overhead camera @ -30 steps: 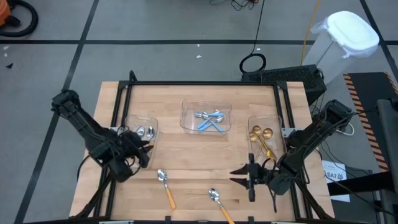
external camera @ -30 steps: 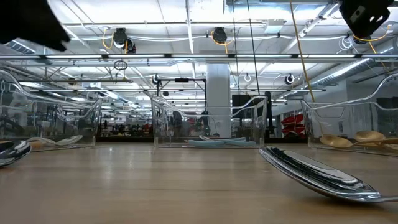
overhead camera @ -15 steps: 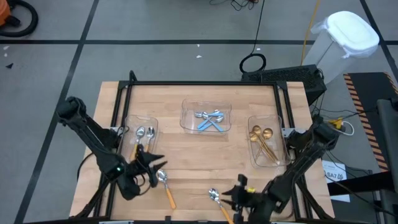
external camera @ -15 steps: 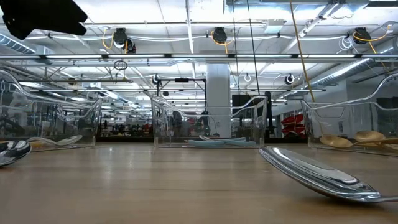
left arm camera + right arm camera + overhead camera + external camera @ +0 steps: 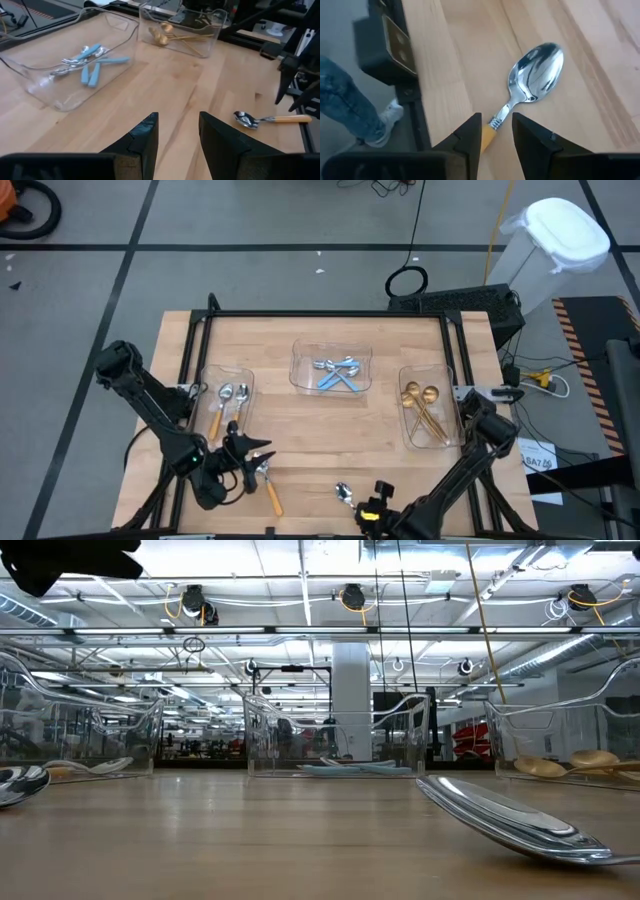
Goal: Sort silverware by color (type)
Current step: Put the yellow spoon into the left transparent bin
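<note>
The right arm's spread dark fingers [image 5: 472, 132] sit on both sides of the orange handle of a shiny, smooth spoon [image 5: 532, 75] lying flat on the wooden counter [image 5: 600, 65], bottom middle.

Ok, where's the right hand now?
High view: at the table's near edge, right of centre. The right hand hangs open over an orange-handled spoon.

floor [image 5: 250, 220]: grey, crossed by dark lines
bench [image 5: 320, 430]: pale wood, black frame round it
bin [image 5: 548, 242]: white, lidded, beyond the bench's far right corner
ceiling [image 5: 300, 580]: white beams, strip lights
pillar [image 5: 350, 700]: white, mid-room
</note>
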